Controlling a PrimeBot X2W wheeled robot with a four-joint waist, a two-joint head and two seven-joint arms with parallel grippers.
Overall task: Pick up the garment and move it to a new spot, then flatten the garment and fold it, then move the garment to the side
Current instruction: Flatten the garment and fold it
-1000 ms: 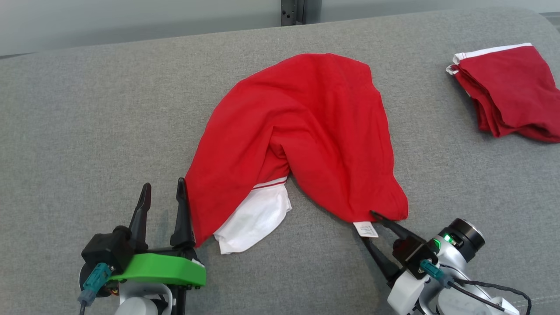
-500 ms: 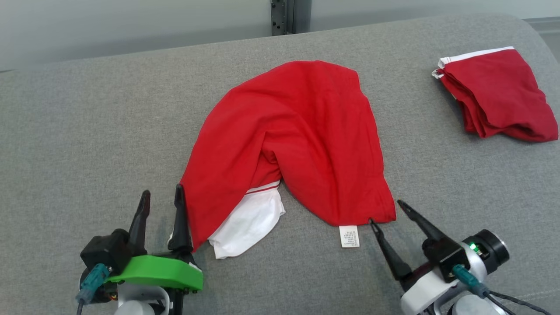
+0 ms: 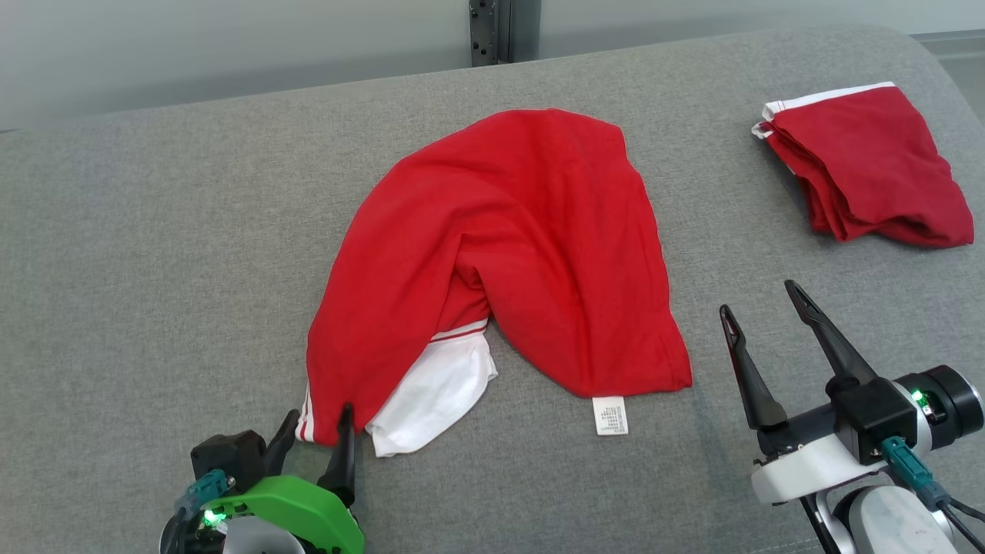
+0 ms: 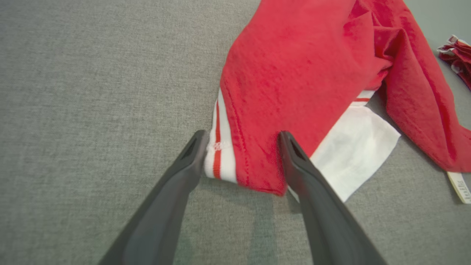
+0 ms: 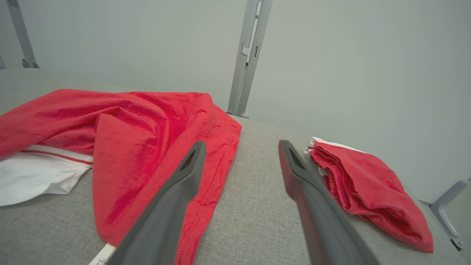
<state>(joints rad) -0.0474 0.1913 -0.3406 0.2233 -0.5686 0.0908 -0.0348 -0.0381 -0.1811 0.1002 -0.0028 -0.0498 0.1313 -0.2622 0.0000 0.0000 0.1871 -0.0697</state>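
The garment (image 3: 508, 238), red with a white part and a striped hem, lies crumpled on the grey cushion (image 3: 154, 254). My left gripper (image 3: 319, 419) is open at the garment's near left corner. In the left wrist view the striped corner (image 4: 220, 162) sits between the fingers (image 4: 184, 173). My right gripper (image 3: 760, 300) is open and empty, held above the cushion to the right of the garment's hem. The right wrist view looks past the open gripper (image 5: 241, 145) over the garment's right edge (image 5: 147, 121).
A second red garment (image 3: 869, 169), folded, lies at the far right of the cushion, also seen in the right wrist view (image 5: 368, 184). A white label (image 3: 611, 415) sticks out from the hem. A metal post (image 3: 492, 31) stands behind the cushion.
My right gripper opened, let go of the garment's right hem corner and moved up and to the right. My left gripper moved down to the garment's near left corner. The camera shifted slightly.
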